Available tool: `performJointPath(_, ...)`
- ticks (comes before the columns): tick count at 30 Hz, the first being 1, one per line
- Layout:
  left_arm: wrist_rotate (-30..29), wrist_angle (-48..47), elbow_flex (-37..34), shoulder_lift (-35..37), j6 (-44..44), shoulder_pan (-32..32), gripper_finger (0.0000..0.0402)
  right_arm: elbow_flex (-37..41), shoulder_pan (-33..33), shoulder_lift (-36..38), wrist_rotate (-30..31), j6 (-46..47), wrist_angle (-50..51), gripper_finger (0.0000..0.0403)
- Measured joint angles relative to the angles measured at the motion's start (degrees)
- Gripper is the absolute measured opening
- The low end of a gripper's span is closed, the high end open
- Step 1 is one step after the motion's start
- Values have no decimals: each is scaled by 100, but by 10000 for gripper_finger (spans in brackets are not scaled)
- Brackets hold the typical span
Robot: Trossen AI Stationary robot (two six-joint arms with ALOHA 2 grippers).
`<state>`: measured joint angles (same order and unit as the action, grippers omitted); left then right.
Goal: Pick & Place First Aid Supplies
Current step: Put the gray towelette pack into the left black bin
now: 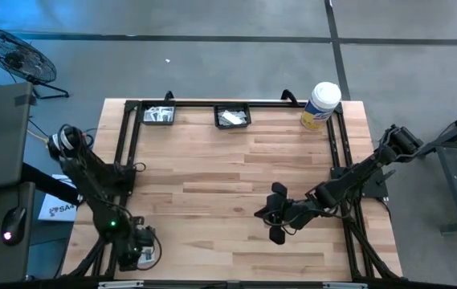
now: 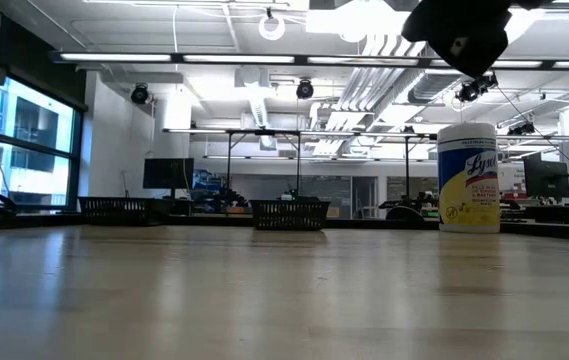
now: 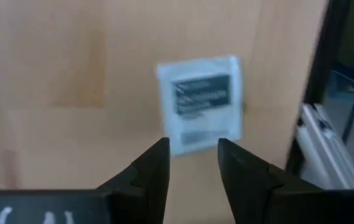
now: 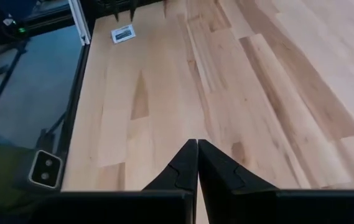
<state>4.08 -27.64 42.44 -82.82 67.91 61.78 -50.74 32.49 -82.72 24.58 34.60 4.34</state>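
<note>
Packet of first aid supplies lies flat on the desk near its front-left corner, left end effector hovering over it, fingers apart. Right end effector is pinched together mid-desk. Two baskets and a wipes tub sit along the far edge.

Two baskets sit at the table's far edge, left and centre, each holding packets; the tub stands at the far right corner. One packet lies flat at the near left corner, just beside the frame rail, with the left gripper right above it. The right gripper is over the near-right part of the table.
</note>
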Motion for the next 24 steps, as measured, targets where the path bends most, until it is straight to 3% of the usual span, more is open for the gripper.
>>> performJointPath(5, 34, 246, 0, -199, 178, 241, 133, 0, 0, 0, 247, -172, -15, 3)
performJointPath(13, -949, 460, 29, -578, -769, 241, 133, 0, -13, -2, 487, -505, -37, 3)
performJointPath(19, -2489, 324, -1, -651, -1329, 223, 133, 0, -28, -4, 489, -508, -131, 2)
performJointPath(24, -3462, 134, -4, -697, -1797, -267, 133, 0, -28, -4, 453, -665, -259, 4)
